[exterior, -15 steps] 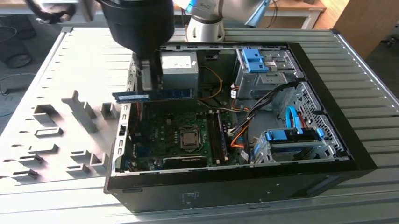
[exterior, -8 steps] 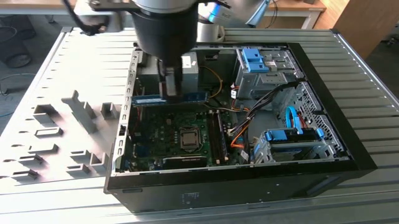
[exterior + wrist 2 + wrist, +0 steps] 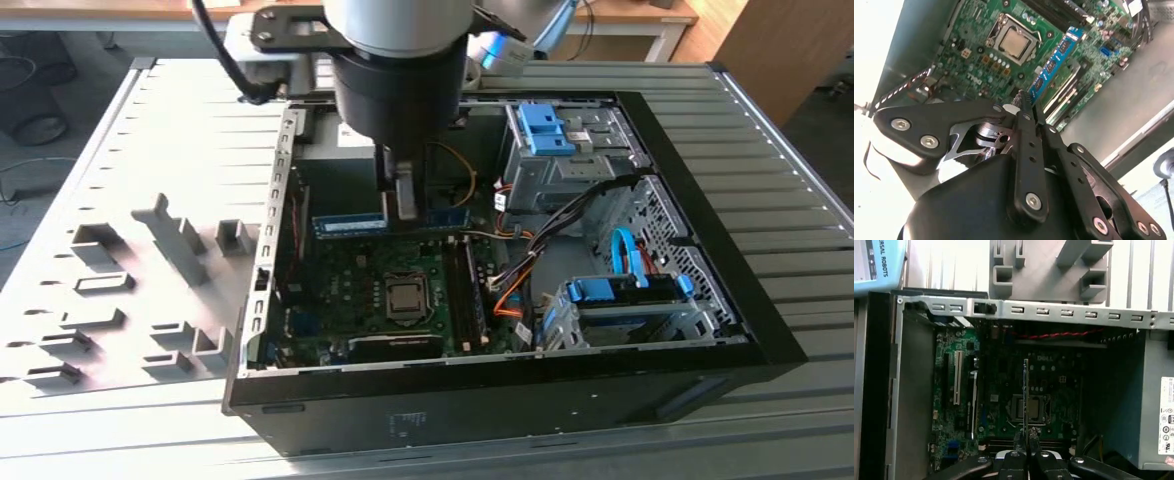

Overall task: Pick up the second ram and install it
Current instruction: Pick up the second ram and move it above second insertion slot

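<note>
- The second ram [image 3: 350, 224] is up in the air inside the open PC case [image 3: 747, 330]. It hangs over the far part of the green motherboard [image 3: 360, 280] and is not in any slot.
- The stick lies level with one long thin edge facing down at the board. I think it is held that way so this edge can go into a slot.
- In the first wrist view the ram [image 3: 1026, 390] looks like a thin line, because the camera sees it edge-on.
- The gripper [image 3: 404, 205] has the stick near its middle. I think that keeps it from tipping.
- The jaws are almost shut. They pinch the flat sides of the ram, with only the thin stick between them, as the second wrist view shows [image 3: 1026, 100].
- The square silver chip [image 3: 404, 296] sits on the board below, well apart from the stick.
- The case lies on its side with the open face up, likely so the arm can reach in from above.
- The grey holder blocks [image 3: 174, 240] stand on the table [image 3: 801, 420] outside the case.
</note>
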Tool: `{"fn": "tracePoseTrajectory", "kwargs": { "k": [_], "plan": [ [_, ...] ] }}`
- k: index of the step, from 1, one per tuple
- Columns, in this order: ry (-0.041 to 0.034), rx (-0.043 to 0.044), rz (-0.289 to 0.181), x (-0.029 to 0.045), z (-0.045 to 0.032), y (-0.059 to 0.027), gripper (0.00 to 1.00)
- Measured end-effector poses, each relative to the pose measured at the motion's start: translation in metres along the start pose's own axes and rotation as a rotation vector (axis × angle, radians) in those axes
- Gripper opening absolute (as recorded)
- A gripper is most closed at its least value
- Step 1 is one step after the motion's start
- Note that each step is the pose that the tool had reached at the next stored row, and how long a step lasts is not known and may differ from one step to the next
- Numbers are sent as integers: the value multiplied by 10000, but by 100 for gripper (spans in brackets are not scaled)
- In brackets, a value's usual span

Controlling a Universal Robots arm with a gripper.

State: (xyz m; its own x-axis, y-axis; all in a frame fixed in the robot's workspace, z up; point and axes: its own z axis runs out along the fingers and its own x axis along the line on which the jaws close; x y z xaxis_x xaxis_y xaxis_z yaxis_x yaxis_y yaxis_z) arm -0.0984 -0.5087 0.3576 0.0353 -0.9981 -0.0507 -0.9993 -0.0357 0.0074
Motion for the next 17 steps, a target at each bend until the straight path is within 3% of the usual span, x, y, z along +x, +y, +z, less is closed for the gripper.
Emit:
{"fn": "tracePoseTrajectory", "kwargs": {
  "k": [6,17],
  "plan": [
    [0,0,-1,9,108,-97,14],
    [-1,0,0,20,307,-130,14]
  ]
}}
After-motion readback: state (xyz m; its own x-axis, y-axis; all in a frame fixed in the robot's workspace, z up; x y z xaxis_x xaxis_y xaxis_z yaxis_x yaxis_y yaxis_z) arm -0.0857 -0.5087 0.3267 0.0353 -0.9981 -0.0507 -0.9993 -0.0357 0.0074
